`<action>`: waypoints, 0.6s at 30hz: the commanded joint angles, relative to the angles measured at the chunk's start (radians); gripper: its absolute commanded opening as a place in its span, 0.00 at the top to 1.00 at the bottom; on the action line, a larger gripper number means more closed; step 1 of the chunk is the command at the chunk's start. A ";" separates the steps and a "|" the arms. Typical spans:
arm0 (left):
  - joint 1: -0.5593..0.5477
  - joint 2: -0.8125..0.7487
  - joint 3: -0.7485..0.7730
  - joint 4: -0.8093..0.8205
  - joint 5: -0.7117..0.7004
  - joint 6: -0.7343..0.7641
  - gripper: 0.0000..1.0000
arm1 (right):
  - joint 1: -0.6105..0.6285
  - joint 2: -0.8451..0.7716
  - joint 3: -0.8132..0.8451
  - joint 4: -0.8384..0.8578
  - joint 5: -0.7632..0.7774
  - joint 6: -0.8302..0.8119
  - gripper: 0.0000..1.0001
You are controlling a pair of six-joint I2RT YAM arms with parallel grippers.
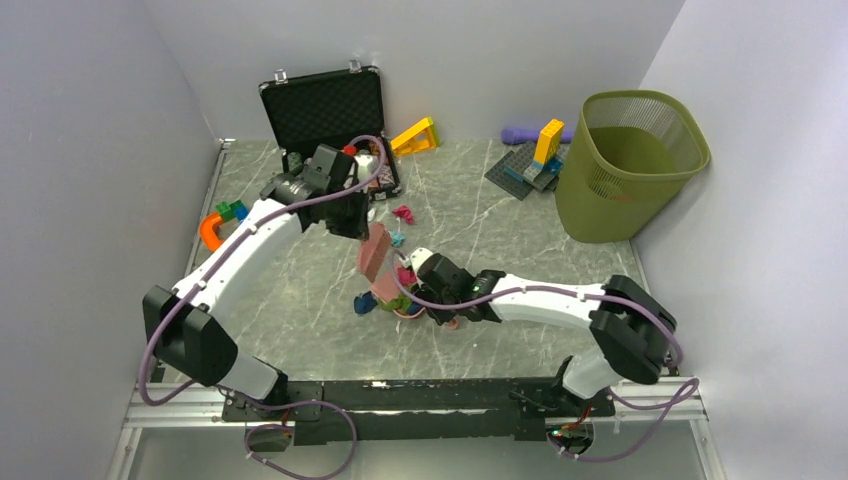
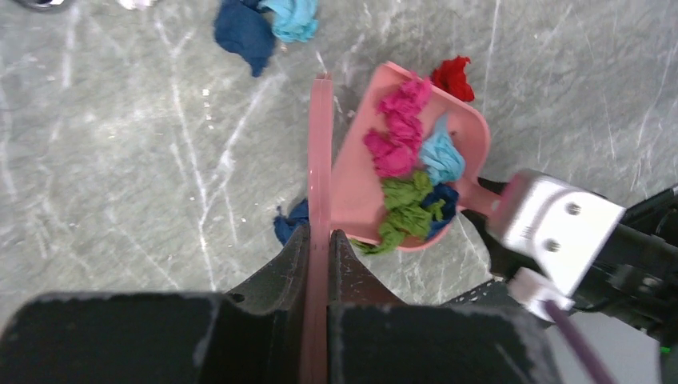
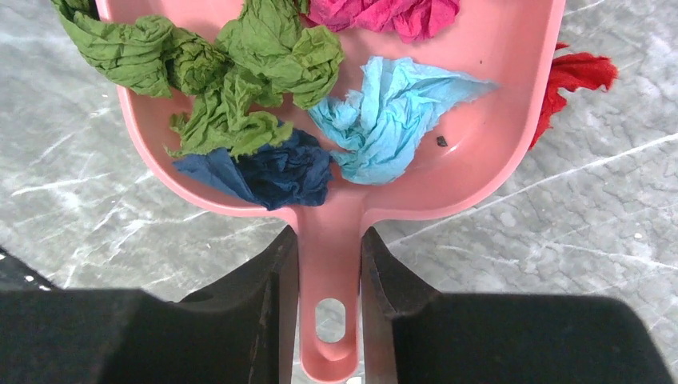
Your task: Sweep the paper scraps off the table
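The right fingers (image 3: pixel 289 252) are pinching tight on the handle of a pink dustpan (image 3: pixel 496 120) lying on the counter (image 3: pixel 560 240). Green, navy, light-blue and magenta paper scraps (image 3: pixel 264 88) are sitting inside it, with a red scrap (image 3: pixel 580 72) just outside its rim. The left fingers (image 2: pixel 297 252) are clamping a pink brush (image 2: pixel 321 144) at the pan's mouth. A navy scrap (image 2: pixel 244 36) and a teal scrap (image 2: pixel 292 16) are lying loose nearby.

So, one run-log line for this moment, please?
left gripper: shut on brush | right gripper: shut on dustpan | dustpan: paper scraps inside | table: loose scraps
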 commanded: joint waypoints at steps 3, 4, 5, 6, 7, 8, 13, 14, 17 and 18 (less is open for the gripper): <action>0.091 -0.146 -0.022 0.017 -0.038 0.002 1.00 | 0.010 -0.165 -0.061 0.102 -0.011 0.022 1.00; 0.109 -0.161 -0.032 0.018 -0.035 0.003 1.00 | 0.010 -0.178 -0.054 0.069 -0.006 0.028 1.00; 0.126 -0.174 -0.042 0.018 -0.034 0.004 1.00 | 0.010 -0.188 -0.043 0.042 -0.001 0.037 1.00; 0.143 -0.188 -0.051 0.016 -0.033 0.006 1.00 | 0.009 -0.197 -0.024 0.009 -0.001 0.044 1.00; 0.157 -0.202 -0.061 0.014 -0.037 0.010 1.00 | 0.009 -0.205 0.008 -0.029 -0.002 0.050 1.00; 0.172 -0.213 -0.070 0.012 -0.042 0.013 1.00 | 0.009 -0.208 0.035 -0.063 -0.006 0.056 1.00; 0.212 -0.287 -0.134 0.027 -0.111 0.008 1.00 | -0.006 -0.200 0.241 -0.305 0.024 0.110 1.00; 0.212 -0.304 -0.160 0.038 -0.125 0.005 1.00 | -0.021 -0.191 0.290 -0.358 0.025 0.121 1.00; 0.214 -0.337 -0.211 0.060 -0.146 0.005 1.00 | -0.098 -0.177 0.403 -0.457 -0.062 0.149 1.00; 0.215 -0.341 -0.223 0.062 -0.148 0.006 1.00 | -0.130 -0.178 0.430 -0.477 -0.090 0.159 1.00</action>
